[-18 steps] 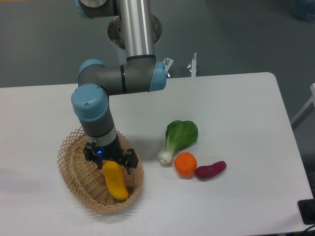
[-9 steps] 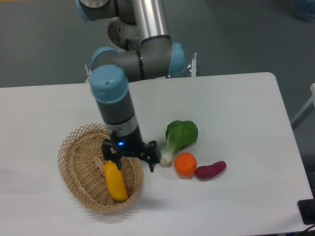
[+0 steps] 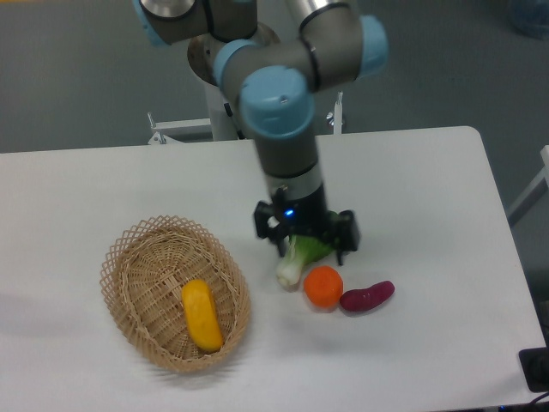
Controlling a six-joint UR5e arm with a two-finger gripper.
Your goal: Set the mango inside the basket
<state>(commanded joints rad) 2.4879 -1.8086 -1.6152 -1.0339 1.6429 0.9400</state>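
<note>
The yellow mango point(image 3: 202, 315) lies inside the oval wicker basket point(image 3: 129, 257) at the front left of the table. My gripper point(image 3: 309, 250) is open and empty. It hangs well to the right of the basket, above the green leafy vegetable point(image 3: 299, 258), which it partly hides.
An orange point(image 3: 323, 287) and a purple sweet potato point(image 3: 367, 296) lie just right of the leafy vegetable. The table's right edge is further right. The arm's base stands behind the table's back edge.
The gripper has moved away from the mango in the basket, up and to the right, ending above the leafy vegetable. The mango stayed in the basket.
</note>
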